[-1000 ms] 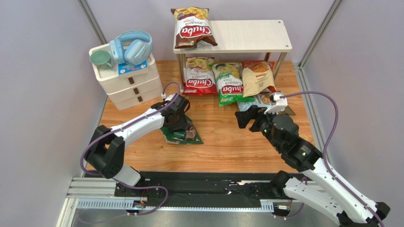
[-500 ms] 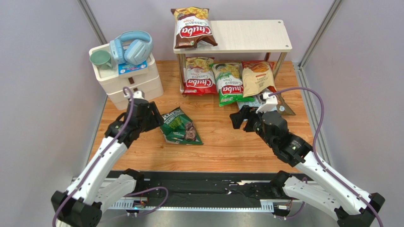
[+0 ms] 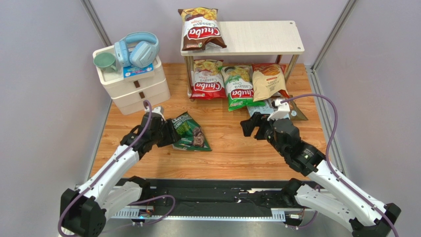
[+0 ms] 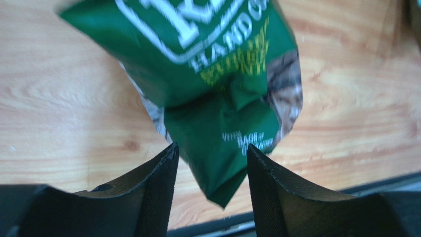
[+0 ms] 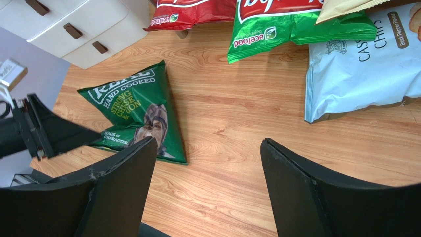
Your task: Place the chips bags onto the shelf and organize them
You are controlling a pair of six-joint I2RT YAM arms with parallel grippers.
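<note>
- Left gripper: jaws apart around one corner of the dark green bag, which lies on the wooden table; whether they touch it is unclear.
- Right gripper: wide apart, empty.
- Light blue bag: before the shelf, partly hidden.

Brown bag tops the shelf's nine o'clock end; red bag, green bag, cream-orange bag slant beneath; light-blue bag lies at its five o'clock, dark-green bag at seven.
</note>
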